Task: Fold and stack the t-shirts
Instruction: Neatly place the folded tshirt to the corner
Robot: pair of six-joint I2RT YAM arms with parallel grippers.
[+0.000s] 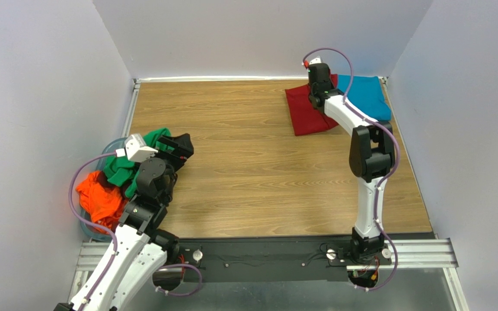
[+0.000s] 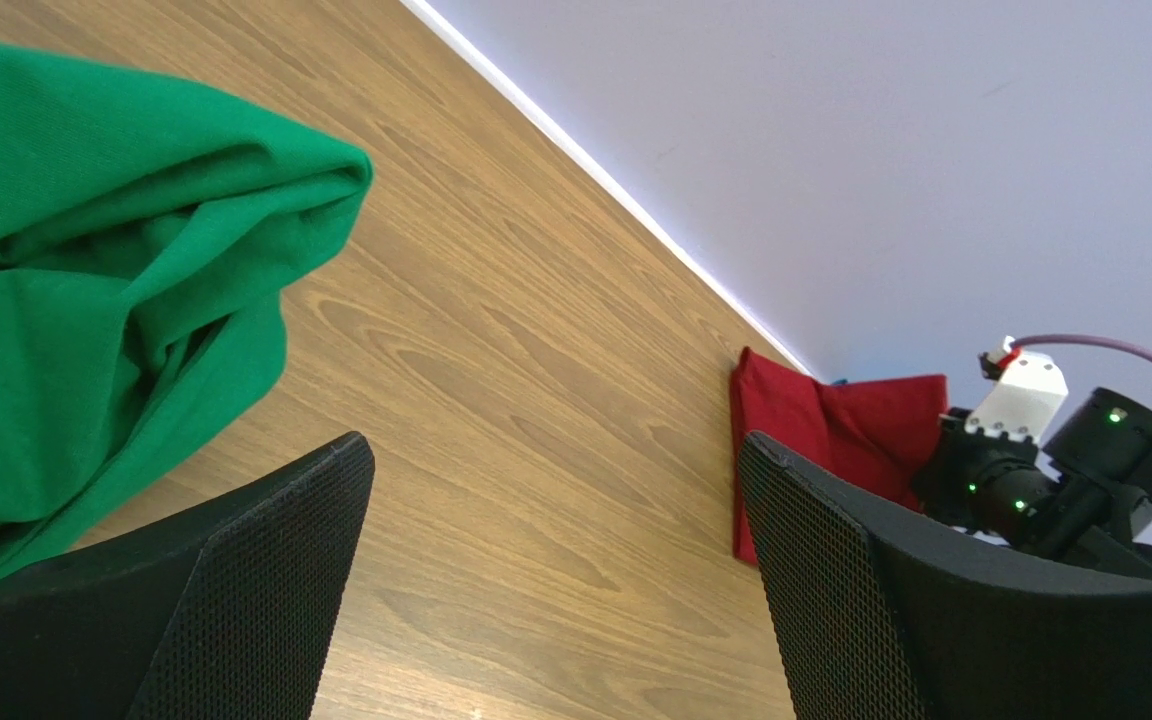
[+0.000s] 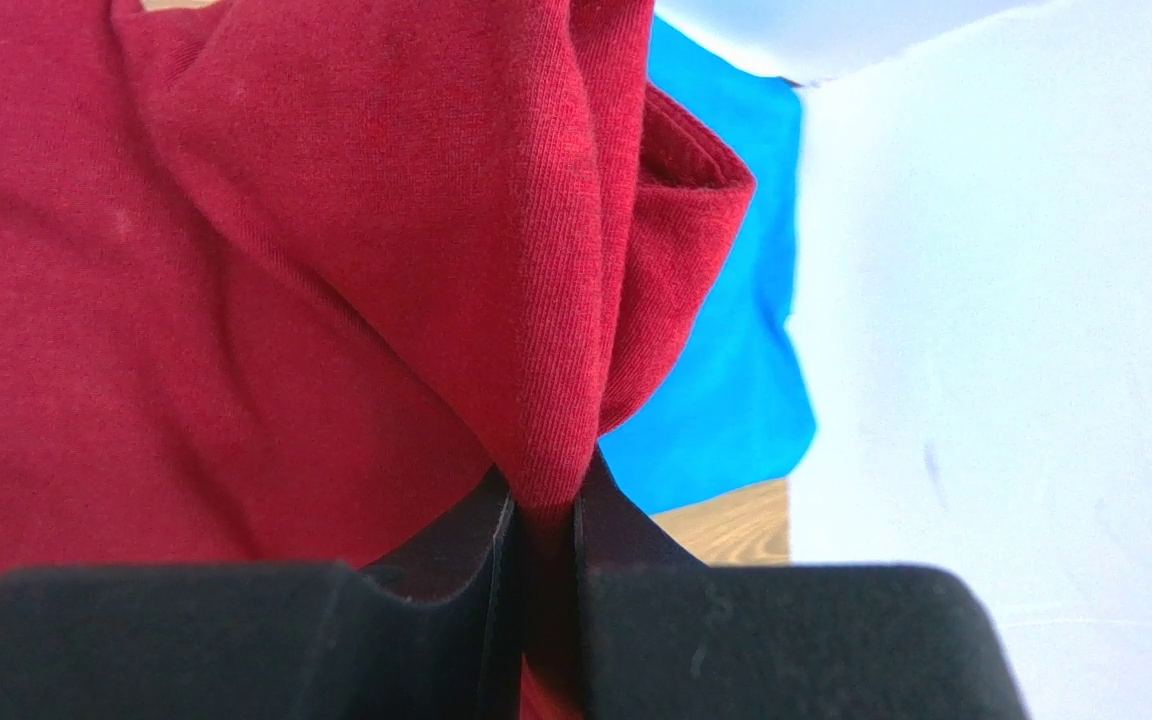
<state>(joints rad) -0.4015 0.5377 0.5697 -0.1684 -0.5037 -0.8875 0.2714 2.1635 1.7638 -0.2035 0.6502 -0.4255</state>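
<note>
- The wooden table [image 1: 251, 168] fills the middle of the overhead view, closed in by pale walls [image 1: 245, 32] on three sides
- The right arm [image 1: 368, 155] reaches from its base at the near edge up to the far right corner
- The left arm [image 1: 135, 233] is bent over the left side of the table, with its wrist above a heap of clothes
- The dark red shirt [image 1: 303, 113] lies mostly flat at the far right of the table, just beside the teal-blue shirt [image 1: 370, 94], which sits in the far right corner against the wall; the two meet, though from above it is hard to tell which edge lies over the other
- The green shirt [image 1: 123, 167] is crumpled on the left side of the table, touching the orange shirt [image 1: 99, 197], which is bunched just nearer the front edge
- The right gripper [image 3: 545, 503] is pinched narrow on a raised fold of the dark red shirt, the cloth running up between its two fingers, with blue cloth showing behind the fold
- The left gripper [image 2: 555, 450] stands wide apart and holds nothing; it hangs over bare wood with the green shirt just beside one finger
</note>
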